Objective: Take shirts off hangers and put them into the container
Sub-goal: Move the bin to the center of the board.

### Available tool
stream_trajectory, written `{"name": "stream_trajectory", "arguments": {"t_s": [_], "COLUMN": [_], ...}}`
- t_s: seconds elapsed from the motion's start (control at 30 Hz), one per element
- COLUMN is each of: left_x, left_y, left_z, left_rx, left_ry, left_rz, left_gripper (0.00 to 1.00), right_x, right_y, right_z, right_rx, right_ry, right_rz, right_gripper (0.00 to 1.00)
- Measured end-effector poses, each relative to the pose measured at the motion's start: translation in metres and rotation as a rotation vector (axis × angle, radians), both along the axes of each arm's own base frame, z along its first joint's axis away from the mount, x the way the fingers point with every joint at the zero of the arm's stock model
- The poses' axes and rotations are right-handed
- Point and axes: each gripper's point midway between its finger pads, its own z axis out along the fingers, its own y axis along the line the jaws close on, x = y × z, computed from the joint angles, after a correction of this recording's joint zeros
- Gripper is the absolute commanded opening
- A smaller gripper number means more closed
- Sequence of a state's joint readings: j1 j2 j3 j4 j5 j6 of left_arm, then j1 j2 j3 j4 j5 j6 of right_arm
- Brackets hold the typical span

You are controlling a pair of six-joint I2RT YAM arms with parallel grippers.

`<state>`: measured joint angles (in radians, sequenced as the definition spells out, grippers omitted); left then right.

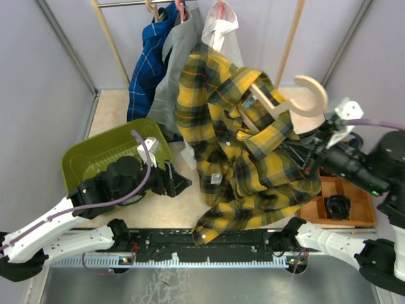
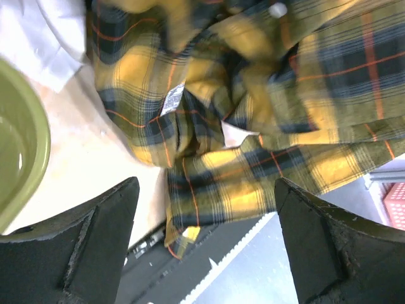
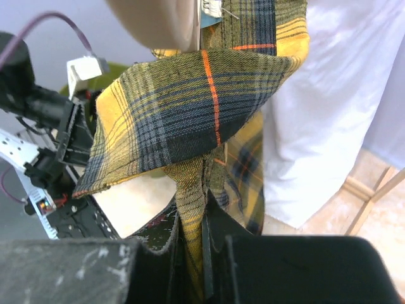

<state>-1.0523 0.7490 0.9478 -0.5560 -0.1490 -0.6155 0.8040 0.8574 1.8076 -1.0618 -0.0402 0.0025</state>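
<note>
Top external: shows the yellow-and-black plaid shirt (image 1: 240, 145) filling mid-frame, draped crookedly over a pale wooden hanger (image 1: 297, 104) at upper right and trailing down toward the bottom edge. Puts the right gripper (image 1: 318, 154) at right of frame, clamped on a fold of that plaid, with the cloth seen in the right wrist view running down between the closed fingers. Puts the left gripper (image 1: 181, 183) at lower left, fingers spread wide and holding nothing, just beside the olive-green container (image 1: 76, 166) at left of frame. Leaves the blue shirt (image 1: 147, 69), grey shirt (image 1: 174, 69) and white shirt (image 1: 221, 28) hanging along the top edge. Looks light, limp and likely to snag on the hanger's arm; probably best taken at the collar or a shoulder, bunched thick enough not to slip. Cannot tell whether the hanger's arm sits inside a sleeve, with the collar lost among folds. Crops the hooks at the top edge and hides part of an orange tray (image 1: 361, 206) at lower right behind the right arm
</note>
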Motion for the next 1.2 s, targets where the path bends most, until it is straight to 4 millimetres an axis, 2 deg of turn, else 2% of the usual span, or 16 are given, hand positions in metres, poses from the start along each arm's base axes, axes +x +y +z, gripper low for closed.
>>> {"name": "stream_trajectory", "arguments": {"t_s": [0.1,0.17,0.27,0.33,0.47,0.5,0.7,0.9,1.0,1.13,1.2], "left_x": [-0.009,-0.016,-0.027,-0.033,-0.036,-0.036,-0.023,-0.01,-0.003,0.012,0.026], "left_y": [0.012,0.024,0.042,0.055,0.082,0.084,0.107,0.13,0.127,0.118,0.118], "left_z": [-0.012,-0.017,-0.03,-0.045,-0.08,-0.082,-0.097,-0.102,-0.101,-0.115,-0.121], "left_rx": [0.002,0.0,0.031,0.084,0.233,0.245,0.313,0.281,0.29,0.376,0.373], "left_ry": [0.114,0.203,0.342,0.422,0.525,0.529,0.494,0.404,0.383,0.405,0.444], "left_rz": [0.051,0.105,0.193,0.257,0.418,0.431,0.574,0.665,0.666,0.67,0.682], "left_gripper": [0.91,0.92,0.96,0.99,0.99,0.99,0.99,0.99,0.99,0.99,0.99], "right_x": [-0.012,-0.017,-0.018,-0.016,-0.014,-0.015,-0.026,-0.039,-0.039,-0.034,-0.03], "right_y": [-0.012,-0.017,-0.018,-0.016,-0.011,-0.008,0.016,0.017,0.016,0.022,0.027], "right_z": [0.02,0.024,0.023,0.021,0.016,0.015,0.019,0.033,0.035,0.03,0.026], "right_rx": [0.051,0.068,0.068,0.063,0.048,0.045,0.026,0.017,0.012,-0.01,-0.02], "right_ry": [-0.052,-0.068,-0.064,-0.059,-0.043,-0.039,-0.016,-0.047,-0.058,-0.041,-0.028], "right_rz": [0.003,0.002,0.002,0.002,0.014,0.028,0.173,0.244,0.246,0.252,0.255], "right_gripper": [0.0,0.0,0.0,0.0,0.0,0.0,0.0,0.0,0.0,0.0,0.0]}}
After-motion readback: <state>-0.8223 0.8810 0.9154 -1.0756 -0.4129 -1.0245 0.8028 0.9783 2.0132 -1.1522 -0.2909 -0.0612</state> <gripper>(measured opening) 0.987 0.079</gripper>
